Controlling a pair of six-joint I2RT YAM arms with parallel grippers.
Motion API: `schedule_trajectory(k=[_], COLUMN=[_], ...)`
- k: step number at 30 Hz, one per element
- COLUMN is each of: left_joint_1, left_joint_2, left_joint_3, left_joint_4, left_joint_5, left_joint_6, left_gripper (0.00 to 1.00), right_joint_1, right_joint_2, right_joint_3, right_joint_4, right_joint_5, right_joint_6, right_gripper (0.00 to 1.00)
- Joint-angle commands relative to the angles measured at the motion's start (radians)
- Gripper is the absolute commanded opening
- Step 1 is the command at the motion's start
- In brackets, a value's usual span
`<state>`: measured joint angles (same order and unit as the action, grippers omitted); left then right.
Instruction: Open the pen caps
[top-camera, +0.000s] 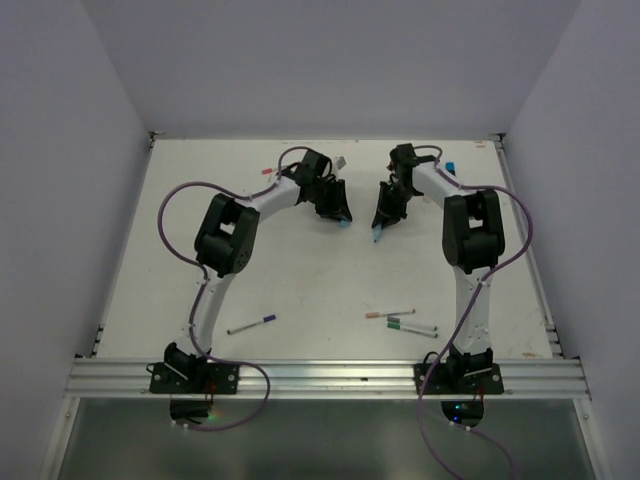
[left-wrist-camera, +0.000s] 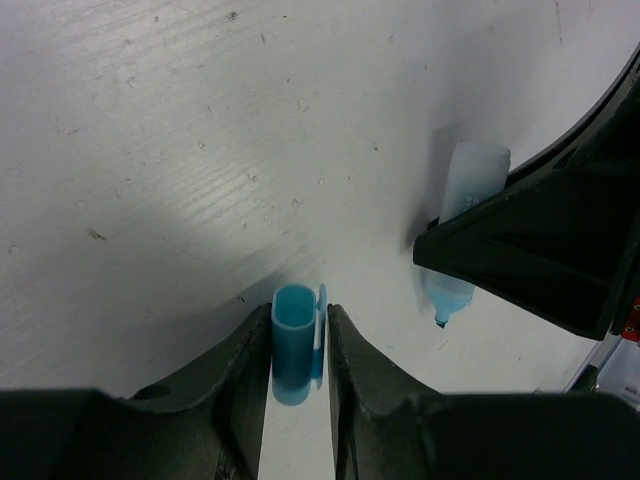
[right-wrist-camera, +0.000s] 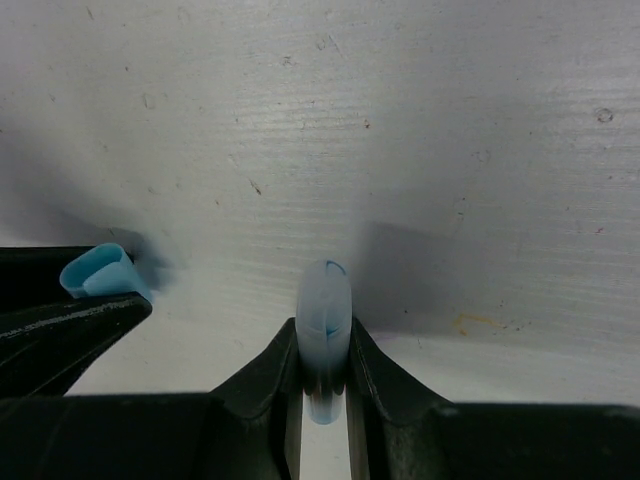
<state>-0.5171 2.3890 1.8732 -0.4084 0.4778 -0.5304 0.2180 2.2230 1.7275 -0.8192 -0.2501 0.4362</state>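
A chunky blue highlighter cap (left-wrist-camera: 293, 335) sits off its pen, open end up, between the fingers of my left gripper (left-wrist-camera: 298, 330), which is shut on it just above the table. The pale blue highlighter barrel (right-wrist-camera: 324, 300) is pinched in my right gripper (right-wrist-camera: 324, 345), its bare tip (left-wrist-camera: 441, 320) pointing down. From the top view both grippers hang close together at the table's far middle, left gripper (top-camera: 340, 215) and right gripper (top-camera: 380, 228) a small gap apart. The cap (right-wrist-camera: 97, 272) also shows at the left of the right wrist view.
Thin white pens lie near the front: one with a purple cap (top-camera: 251, 324) on the left, one with a pinkish end (top-camera: 390, 313) and green-capped ones (top-camera: 412, 326) on the right. Small items lie at the back by the wall, one blue (top-camera: 450, 168). White walls enclose the table.
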Motion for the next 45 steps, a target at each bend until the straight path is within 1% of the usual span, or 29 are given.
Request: schedule_trajectory(k=[1, 2, 4, 5, 9, 12, 15, 20, 26, 29, 30, 31, 32, 34, 35, 36, 37, 41, 45], left_joint_1=[0.012, 0.017, 0.023, 0.031, 0.034, 0.037, 0.043, 0.049, 0.052, 0.051, 0.054, 0.055, 0.057, 0.060, 0.060, 0.061, 0.061, 0.063, 0.062], left_joint_2=[0.012, 0.010, -0.001, -0.001, 0.003, -0.011, -0.022, -0.057, -0.077, -0.115, -0.131, -0.151, -0.204, -0.255, -0.292, -0.307, -0.321, -0.395, -0.445], left_joint_3=[-0.041, -0.052, -0.089, -0.092, -0.092, -0.098, -0.098, -0.106, -0.100, -0.129, -0.140, -0.182, -0.213, -0.264, -0.288, -0.295, -0.302, -0.342, -0.387], left_joint_4=[-0.017, 0.000, 0.043, 0.051, 0.060, 0.071, 0.072, 0.117, 0.178, 0.217, 0.236, 0.258, 0.293, 0.371, 0.378, 0.384, 0.382, 0.387, 0.388], left_joint_5=[0.004, 0.008, 0.030, 0.048, 0.065, 0.058, 0.058, 0.082, 0.137, 0.143, 0.140, 0.128, 0.105, 0.087, 0.068, 0.059, 0.044, 0.033, 0.036], left_joint_6=[0.012, 0.007, -0.002, -0.008, -0.002, 0.004, 0.006, 0.004, -0.010, -0.013, -0.013, -0.016, -0.028, -0.040, -0.046, -0.048, -0.049, -0.048, -0.048], left_gripper=[0.33, 0.34, 0.35, 0.36, 0.37, 0.38, 0.39, 0.41, 0.43, 0.45, 0.46, 0.46, 0.46, 0.47, 0.47, 0.50, 0.51, 0.52, 0.51], right_joint_1=[-0.008, -0.008, -0.008, -0.008, -0.008, -0.008, -0.011, -0.017, -0.029, -0.048, -0.064, -0.075, -0.088, -0.121, -0.130, -0.147, -0.155, -0.181, -0.201], right_joint_2=[-0.006, -0.008, -0.003, -0.003, 0.007, 0.007, 0.003, -0.031, -0.065, -0.092, -0.098, -0.102, -0.105, -0.106, -0.108, -0.108, -0.106, -0.077, 0.019], right_joint_3=[-0.017, -0.026, -0.025, -0.019, -0.002, 0.009, 0.027, 0.046, 0.073, 0.076, 0.078, 0.081, 0.084, 0.093, 0.096, 0.101, 0.115, 0.190, 0.306], right_joint_4=[0.020, 0.025, 0.031, 0.031, 0.029, 0.029, 0.020, 0.020, 0.008, 0.006, 0.006, 0.006, 0.011, 0.012, 0.015, 0.026, 0.034, 0.025, -0.023], right_joint_5=[0.054, 0.052, 0.038, 0.040, 0.040, 0.044, 0.048, 0.060, 0.058, 0.071, 0.078, 0.100, 0.106, 0.133, 0.178, 0.195, 0.212, 0.305, 0.339], right_joint_6=[-0.017, -0.017, -0.024, -0.027, -0.033, -0.037, -0.045, -0.054, -0.059, -0.053, -0.053, -0.053, -0.056, -0.063, -0.070, -0.080, -0.083, -0.096, -0.117], right_gripper=[0.21, 0.30, 0.33, 0.37, 0.41, 0.48, 0.51, 0.60, 0.63, 0.64, 0.64, 0.66, 0.66, 0.67, 0.67, 0.68, 0.69, 0.71, 0.71])
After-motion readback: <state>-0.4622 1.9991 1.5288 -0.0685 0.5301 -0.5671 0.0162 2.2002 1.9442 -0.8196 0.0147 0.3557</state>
